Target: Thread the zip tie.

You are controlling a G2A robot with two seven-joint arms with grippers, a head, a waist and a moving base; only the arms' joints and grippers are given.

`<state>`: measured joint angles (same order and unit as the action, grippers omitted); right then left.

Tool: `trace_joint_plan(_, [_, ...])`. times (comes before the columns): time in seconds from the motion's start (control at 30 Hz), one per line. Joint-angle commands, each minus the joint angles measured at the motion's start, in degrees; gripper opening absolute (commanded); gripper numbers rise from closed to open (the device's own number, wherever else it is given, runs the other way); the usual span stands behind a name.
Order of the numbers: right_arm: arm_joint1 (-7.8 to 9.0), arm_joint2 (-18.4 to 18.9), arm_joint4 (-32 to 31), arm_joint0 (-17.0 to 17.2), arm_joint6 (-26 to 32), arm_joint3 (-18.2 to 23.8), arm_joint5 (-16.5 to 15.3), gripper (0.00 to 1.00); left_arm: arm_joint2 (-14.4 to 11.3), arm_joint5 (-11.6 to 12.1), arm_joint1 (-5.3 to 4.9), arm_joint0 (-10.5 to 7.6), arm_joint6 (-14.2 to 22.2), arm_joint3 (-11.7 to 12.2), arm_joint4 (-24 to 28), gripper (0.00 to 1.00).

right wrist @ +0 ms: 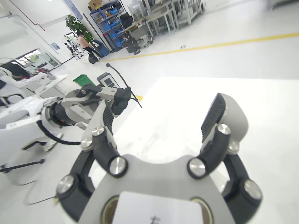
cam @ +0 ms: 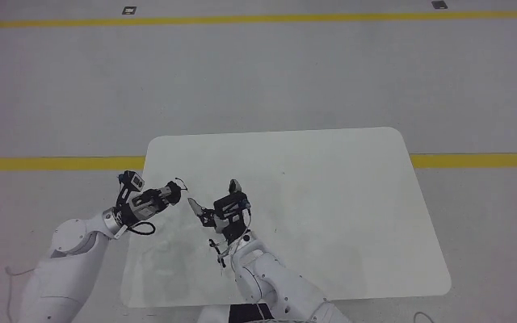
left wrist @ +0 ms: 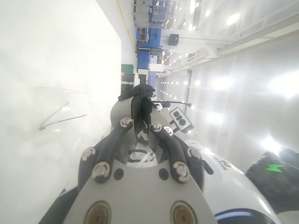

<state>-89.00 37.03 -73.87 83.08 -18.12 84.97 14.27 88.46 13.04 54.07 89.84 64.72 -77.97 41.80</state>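
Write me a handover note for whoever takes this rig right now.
The left hand is shut on the zip tie, held above the table near its left edge.
The right hand is open and empty, close beside it.
Done: tie picked up.
Left: both ends stick out free, no loop; probably feed the tip through the head next.

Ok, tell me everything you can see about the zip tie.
The zip tie is a thin black strap, plastic by the look, not yet looped. The left gripper is shut on it nearer the tail, holding it in the air by the table's left edge. A small blocky head ends the long side; the pointed tail pokes out the other. Nothing else touches it.
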Motion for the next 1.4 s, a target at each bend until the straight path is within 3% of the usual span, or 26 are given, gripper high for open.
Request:
trace_joint_plan(0.0, [0.86,0.3,-7.1,-0.1,-4.1,-1.1,1.0,1.00,1.0,-3.4,-0.19,0.15,1.8,0.1,2.8,0.00])
trace_joint_plan(0.13, [2.06,-0.4,-13.7,0.4,-9.4,-3.0,1.7,1.00,2.3,-7.7,-0.54,0.14,3.3,-0.7,4.6,0.00])
trace_joint_plan(0.2, [2.34,-1.2,-16.1,-0.1,-10.6,-4.1,3.9,1.00,2.8,-9.4,-0.67,0.10,3.7,-1.4,5.1,0.00])
trace_joint_plan(0.23, [2.54,-2.4,-16.1,-1.2,-11.7,-5.5,5.2,1.00,3.0,-10.1,-0.75,0.10,3.7,-2.0,5.1,0.00])
trace_joint_plan(0.37, [2.65,-4.4,-16.1,-5.2,-14.4,-9.0,5.2,1.00,3.7,-12.0,-0.93,0.48,3.1,-5.1,5.0,0.00])
trace_joint_plan(0.43, [2.53,-5.6,-16.1,-7.6,-16.1,-11.3,5.2,1.00,3.7,-12.5,-0.97,0.70,2.4,-6.9,4.7,0.00])
trace_joint_plan(0.5, [2.53,-5.6,-16.1,-7.6,-16.1,-11.3,5.2,1.00,3.7,-12.3,-0.97,0.85,2.3,-8.3,4.6,0.00])
trace_joint_plan(0.77, [2.53,-5.6,-16.1,-7.6,-16.1,-11.3,5.2,1.00,3.7,-12.3,-0.97,0.85,2.3,-8.3,4.6,0.00])
trace_joint_plan(0.9, [2.93,-7.3,-16.1,-9.2,-16.5,-12.7,5.2,1.00,2.9,-13.4,-0.79,0.73,1.4,-8.6,6.0,0.00])
trace_joint_plan(1.1, [3.16,-10.0,-16.1,-13.7,-17.2,-15.3,5.2,0.99,2.8,-15.0,-0.79,0.40,3.2,-8.7,8.2,0.00])
trace_joint_plan(1.17, [3.02,-10.4,-16.1,-14.6,-17.7,-15.9,5.2,0.49,2.9,-15.3,-0.79,0.58,3.6,-8.8,8.9,0.00])
trace_joint_plan(1.37, [2.29,-10.6,-16.1,-15.6,-17.9,-16.9,5.2,0.42,3.2,-16.1,-0.89,1.19,5.0,-9.1,9.7,0.00])
